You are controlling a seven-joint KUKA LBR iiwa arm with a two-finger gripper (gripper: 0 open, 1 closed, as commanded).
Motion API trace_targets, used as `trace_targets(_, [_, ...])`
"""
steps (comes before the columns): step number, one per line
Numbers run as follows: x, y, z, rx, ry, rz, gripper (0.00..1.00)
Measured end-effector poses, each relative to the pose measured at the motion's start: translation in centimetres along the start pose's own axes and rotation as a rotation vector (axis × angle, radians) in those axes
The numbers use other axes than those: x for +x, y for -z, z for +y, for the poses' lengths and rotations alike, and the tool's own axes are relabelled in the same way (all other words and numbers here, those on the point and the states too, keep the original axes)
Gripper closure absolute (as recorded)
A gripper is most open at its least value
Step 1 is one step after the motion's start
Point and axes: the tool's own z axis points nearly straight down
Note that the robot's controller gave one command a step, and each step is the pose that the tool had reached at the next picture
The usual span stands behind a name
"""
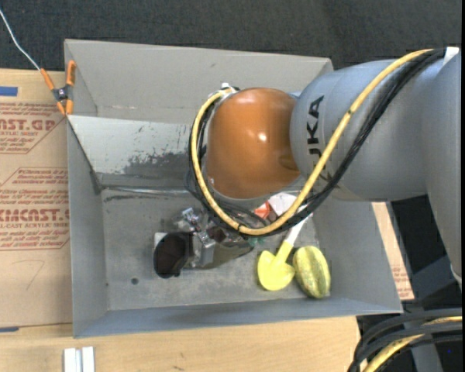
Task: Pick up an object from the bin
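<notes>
My gripper [198, 235] reaches down to the bin floor from under the orange cover, left of centre near the front. A dark brown, rounded thing [169, 255] lies right against the gripper's left side; whether the gripper grasps it I cannot tell. To the right, a yellow disc with a pale handle [274, 271] lies flat on the floor. A yellow-green oval thing [311, 271] sits beside the disc.
A red and white thing [275, 205] peeks out from under the arm, behind the yellow disc. The arm and its yellow cables cover the back of the bin's right half. Bare floor lies to the left of the dark thing.
</notes>
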Motion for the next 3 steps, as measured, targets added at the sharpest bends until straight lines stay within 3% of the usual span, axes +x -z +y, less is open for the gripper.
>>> trace_targets(1, [-1.3,4.4,0.1,0.001,-0.002,-0.010,1.00])
trace_targets(2, [0.5,11.8,0.3,-0.001,-0.017,0.001,1.00])
trace_targets(3, [-1.2,7.4,0.1,0.000,-0.011,-0.013,1.00])
